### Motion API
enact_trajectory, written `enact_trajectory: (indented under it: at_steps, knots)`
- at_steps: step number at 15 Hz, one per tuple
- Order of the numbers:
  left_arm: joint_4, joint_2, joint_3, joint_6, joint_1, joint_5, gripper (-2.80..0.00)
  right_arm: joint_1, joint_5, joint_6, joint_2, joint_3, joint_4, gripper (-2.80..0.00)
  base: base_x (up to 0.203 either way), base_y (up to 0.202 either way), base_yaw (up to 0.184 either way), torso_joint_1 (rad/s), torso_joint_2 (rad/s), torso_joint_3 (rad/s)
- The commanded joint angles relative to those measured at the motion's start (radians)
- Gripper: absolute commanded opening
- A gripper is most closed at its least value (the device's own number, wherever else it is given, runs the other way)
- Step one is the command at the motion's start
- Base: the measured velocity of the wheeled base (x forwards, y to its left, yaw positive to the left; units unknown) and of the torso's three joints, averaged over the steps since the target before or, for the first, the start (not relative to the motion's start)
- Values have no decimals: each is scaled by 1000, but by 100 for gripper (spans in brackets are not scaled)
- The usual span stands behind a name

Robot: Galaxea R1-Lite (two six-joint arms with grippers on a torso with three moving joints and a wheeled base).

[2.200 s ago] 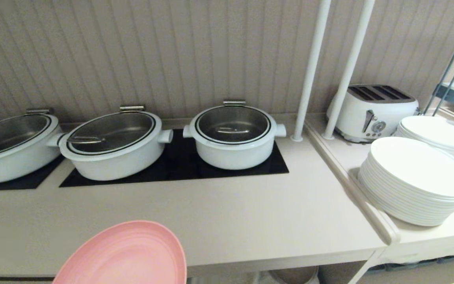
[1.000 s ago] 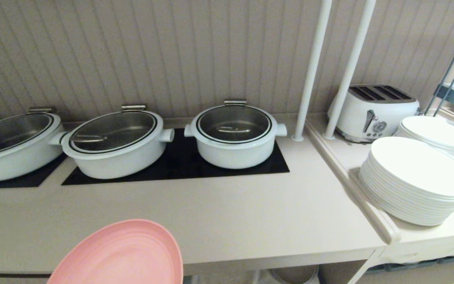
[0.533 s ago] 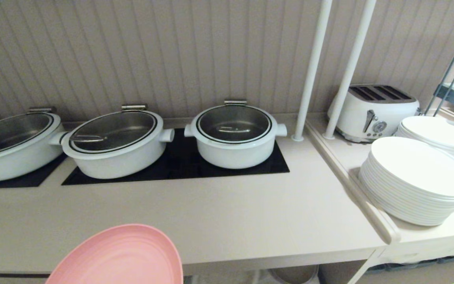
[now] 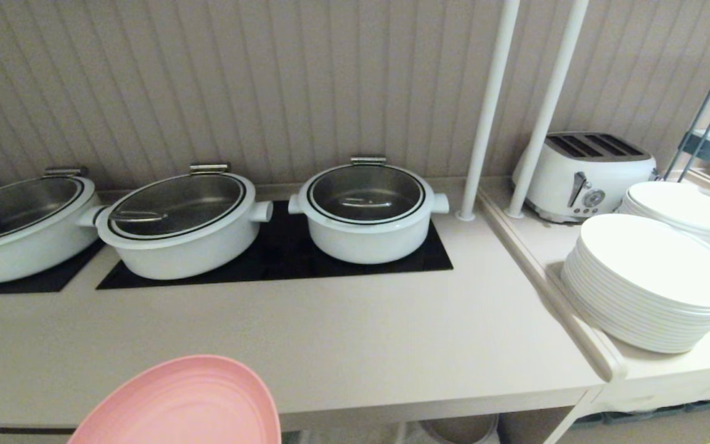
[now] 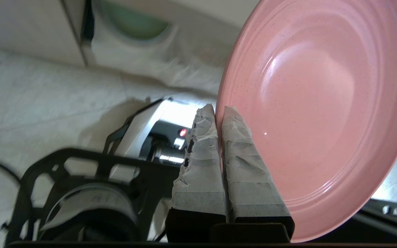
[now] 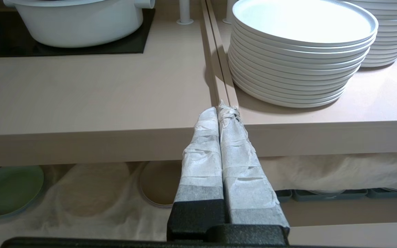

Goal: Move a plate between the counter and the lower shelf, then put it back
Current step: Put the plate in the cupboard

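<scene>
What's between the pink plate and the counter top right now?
Nothing visible. The left gripper is shut on the plate, held at the counter front edge. The stretch ahead is bare; the pots sit farther back on the hob.

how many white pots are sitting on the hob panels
3, all along the back of the counter: the round pot in the middle, the wide pot left of it, and the leftmost pot, cut off by the frame edge; more may lie beyond.

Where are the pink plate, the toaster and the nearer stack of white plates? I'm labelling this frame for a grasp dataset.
pink plate (image 5: pixel 315 103): left wrist view, on its shallow inner well.
toaster (image 4: pixel 583 176): head view, on its white front face by the lever.
nearer stack of white plates (image 4: pixel 648 262): head view, on the top plate's flat centre.
</scene>
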Motion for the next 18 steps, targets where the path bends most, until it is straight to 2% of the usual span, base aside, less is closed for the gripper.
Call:
enact_trajectory:
  at_steps: [1,5,18]
  knots:
    - [51,-33,-1,-4,-1,0,-280,0,0,0,1,0,0,-280,0,0,0,0,0,0]
    - [106,-68,0,-4,-1,-5,-280,0,0,1,1,0,-2,-280,0,0,0,0,0,0]
    - [94,-39,-15,-4,-21,-28,-280,0,0,1,1,0,0,-280,0,0,0,-10,17,13]
